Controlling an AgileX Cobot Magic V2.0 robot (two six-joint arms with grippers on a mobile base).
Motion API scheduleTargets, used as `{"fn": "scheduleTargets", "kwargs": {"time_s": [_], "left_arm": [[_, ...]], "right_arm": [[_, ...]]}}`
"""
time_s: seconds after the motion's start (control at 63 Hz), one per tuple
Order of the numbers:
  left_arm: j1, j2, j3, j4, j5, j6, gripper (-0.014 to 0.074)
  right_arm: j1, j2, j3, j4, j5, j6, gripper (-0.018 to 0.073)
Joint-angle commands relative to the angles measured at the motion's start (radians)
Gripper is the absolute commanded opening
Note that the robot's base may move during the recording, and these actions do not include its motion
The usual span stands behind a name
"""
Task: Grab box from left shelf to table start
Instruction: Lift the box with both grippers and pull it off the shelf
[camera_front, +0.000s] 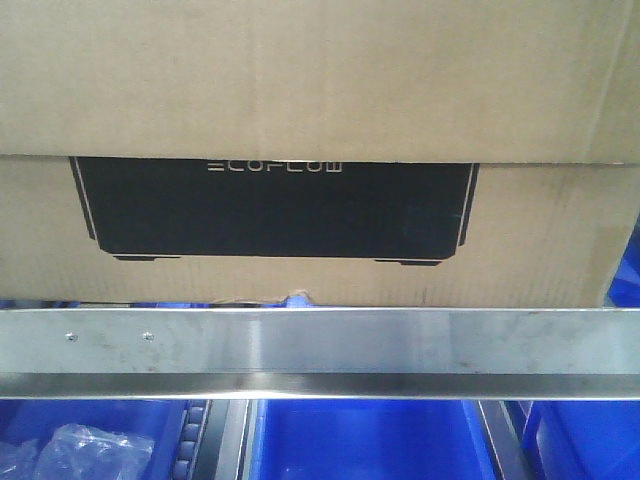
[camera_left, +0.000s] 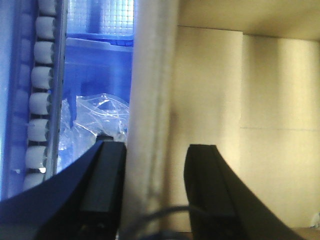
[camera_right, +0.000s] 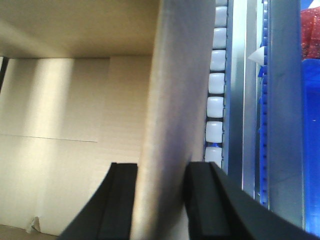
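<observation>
Brown corrugated box (camera_front: 300, 90), wide black panel, pale ECOFLOW lettering, small nick in lower edge, upright and level on shelf (camera_front: 330, 340), just behind its brushed silver front rail.

The front view cuts off the box (camera_front: 320, 90) at top and left.

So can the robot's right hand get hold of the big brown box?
Probably yes. The right gripper has a finger on each side of one cardboard wall of the box, and nothing else is in between. I can't tell whether it is squeezing yet.
</observation>
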Motion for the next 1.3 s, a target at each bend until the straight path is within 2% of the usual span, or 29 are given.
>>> {"fn": "scheduleTargets", "kwargs": {"time_s": [0.0, 0.428, 0.73, 1.079, 1.285], "left_arm": [[-0.001, -0.025, -0.04, -0.055, -0.041, 0.098, -0.0011], [-0.001, -0.161, -0.059, -0.069, -0.01, 0.045, -0.0012], [-0.001, -0.228, -0.059, -0.153, 0.066, 0.045, -0.0012], [-0.005, -0.305, -0.057, -0.147, 0.156, -0.034, -0.0012], [-0.005, -0.375, -0.011, -0.147, 0.179, -0.043, -0.0012]], "right_arm": [[-0.008, -0.027, -0.028, -0.009, -0.049, -0.007, 0.0056], [-0.008, -0.147, -0.028, -0.01, -0.016, -0.007, 0.0056], [-0.008, -0.243, -0.028, -0.01, 0.032, -0.007, 0.0056], [-0.008, -0.349, -0.026, -0.01, 0.154, 0.007, 0.0056], [-0.008, -0.423, 0.018, -0.01, 0.196, 0.012, 0.0056]]}}
